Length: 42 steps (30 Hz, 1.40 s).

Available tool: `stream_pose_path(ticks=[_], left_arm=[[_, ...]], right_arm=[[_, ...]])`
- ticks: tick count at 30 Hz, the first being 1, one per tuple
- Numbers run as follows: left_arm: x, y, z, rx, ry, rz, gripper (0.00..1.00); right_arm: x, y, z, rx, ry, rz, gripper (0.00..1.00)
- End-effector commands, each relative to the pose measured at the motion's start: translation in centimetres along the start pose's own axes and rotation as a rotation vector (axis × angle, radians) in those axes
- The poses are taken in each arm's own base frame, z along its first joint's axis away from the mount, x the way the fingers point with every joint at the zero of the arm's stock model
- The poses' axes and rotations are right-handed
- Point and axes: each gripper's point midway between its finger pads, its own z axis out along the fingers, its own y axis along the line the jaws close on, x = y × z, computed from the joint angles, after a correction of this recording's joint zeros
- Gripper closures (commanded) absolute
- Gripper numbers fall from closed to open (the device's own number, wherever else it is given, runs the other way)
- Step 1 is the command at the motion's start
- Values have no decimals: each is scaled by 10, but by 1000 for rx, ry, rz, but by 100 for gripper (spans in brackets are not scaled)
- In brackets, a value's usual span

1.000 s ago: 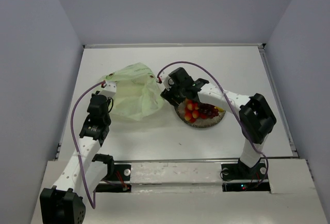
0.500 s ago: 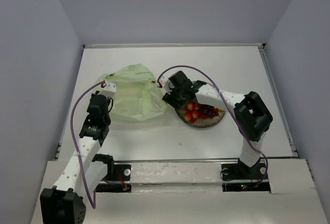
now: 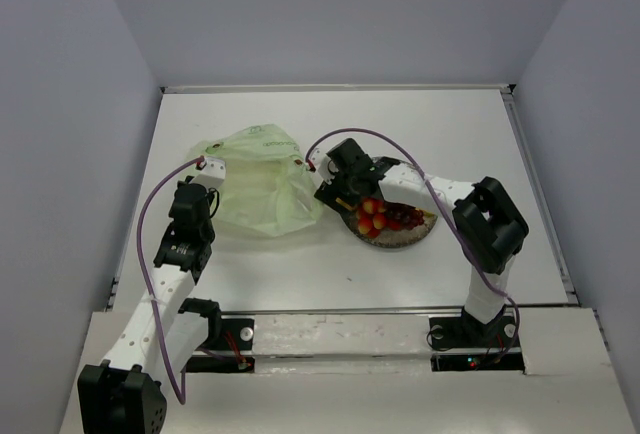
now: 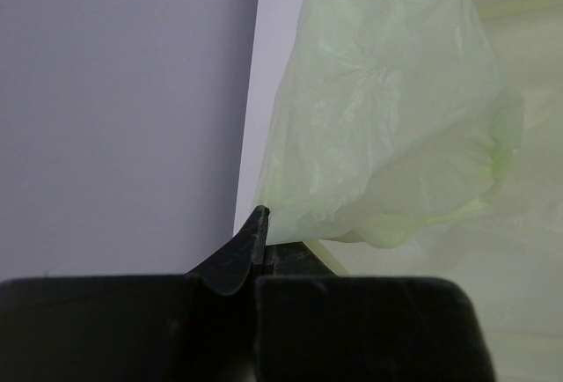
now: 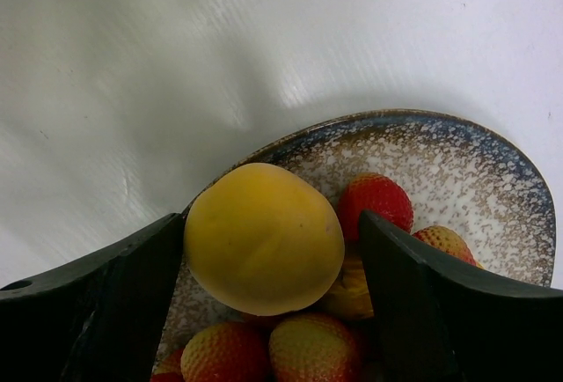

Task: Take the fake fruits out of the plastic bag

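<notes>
Two tools: left tool (image 4: 259, 222) clenched on the plastic bag (image 4: 387, 118); right tool (image 5: 271, 222) open wide, jaws flanking the round yellow-orange fruit (image 5: 264, 237) on the plate (image 5: 475, 179).

Plastic bag (image 3: 258, 179) pale yellow-green, round fruit (image 5: 264, 237) yellow-orange, strawberries (image 5: 376, 202) red, plate (image 5: 457, 171) speckled grey-brown.

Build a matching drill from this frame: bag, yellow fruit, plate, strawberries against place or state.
Things
1. plastic bag
2. round yellow fruit
3. plate
4. strawberries

Place or state
A. speckled, with fruit lying on it
B. red, heaped on the plate
C. pinched by the shut left fingers
D. between the open right fingers

Pairs: 1-C, 2-D, 3-A, 4-B
</notes>
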Motion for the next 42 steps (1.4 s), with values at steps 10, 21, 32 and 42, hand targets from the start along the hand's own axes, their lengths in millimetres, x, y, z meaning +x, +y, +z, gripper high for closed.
stream_pose_path(ticks=[10, 21, 32, 42], left_arm=[[-29, 7, -1, 12, -80, -67, 80], [-42, -5, -1, 95, -114, -83, 76], [-79, -10, -19, 246, -166, -110, 1], [-146, 34, -106, 302, -528, -160, 1]], right_arm=[[-76, -25, -43, 51, -207, 78, 11], [-99, -83, -98, 236, -263, 212, 0], [-46, -213, -158, 530, -297, 782, 0], [18, -264, -182, 606, -279, 1072, 0]])
